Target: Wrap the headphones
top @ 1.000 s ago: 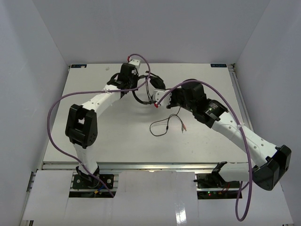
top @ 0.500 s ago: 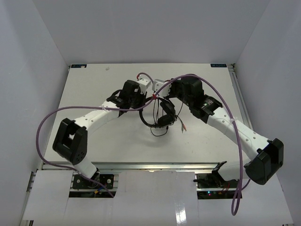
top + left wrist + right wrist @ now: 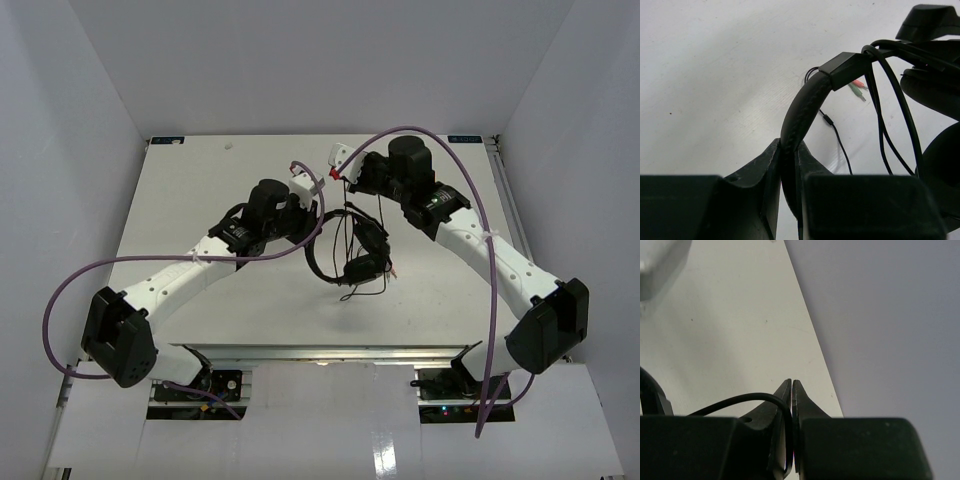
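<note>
Here the left hand [image 3: 788, 155] clamps the headband [image 3: 805, 105] to keep the headphones [image 3: 355, 255] steady over the bench [image 3: 190, 190] middle, while the right hand [image 3: 791, 387] pinches the thin cord [image 3: 735, 402] high, probably ready to wind it.

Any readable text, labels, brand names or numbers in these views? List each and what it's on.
Nothing legible in any view.
far-left tag at the tabletop's back edge: too small to read.
far-right tag at the same edge: too small to read.
headphones: no brand or print visible.
</note>
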You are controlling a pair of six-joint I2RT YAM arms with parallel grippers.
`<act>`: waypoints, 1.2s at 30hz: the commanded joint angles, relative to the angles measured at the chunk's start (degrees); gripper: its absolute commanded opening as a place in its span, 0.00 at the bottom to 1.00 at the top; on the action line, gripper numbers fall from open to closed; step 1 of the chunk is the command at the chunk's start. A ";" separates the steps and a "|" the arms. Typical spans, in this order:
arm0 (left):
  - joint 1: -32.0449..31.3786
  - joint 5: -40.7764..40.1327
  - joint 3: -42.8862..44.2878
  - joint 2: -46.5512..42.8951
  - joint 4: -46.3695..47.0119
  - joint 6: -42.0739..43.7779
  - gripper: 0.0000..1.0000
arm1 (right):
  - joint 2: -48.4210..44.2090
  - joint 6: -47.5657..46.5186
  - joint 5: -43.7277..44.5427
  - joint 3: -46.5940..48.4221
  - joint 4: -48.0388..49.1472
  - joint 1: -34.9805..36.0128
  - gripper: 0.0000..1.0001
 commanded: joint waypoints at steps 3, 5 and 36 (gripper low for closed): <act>-1.99 3.46 1.11 -1.65 1.36 -2.00 0.00 | 3.08 3.53 -4.82 4.82 0.57 -0.29 0.09; -2.40 3.47 2.03 -1.99 1.19 -2.25 0.00 | 3.57 3.79 -5.41 3.72 0.65 -0.55 0.09; -2.67 -5.54 32.47 -1.54 -4.22 -6.89 0.00 | 9.13 54.04 -59.87 -13.74 27.06 -13.17 0.16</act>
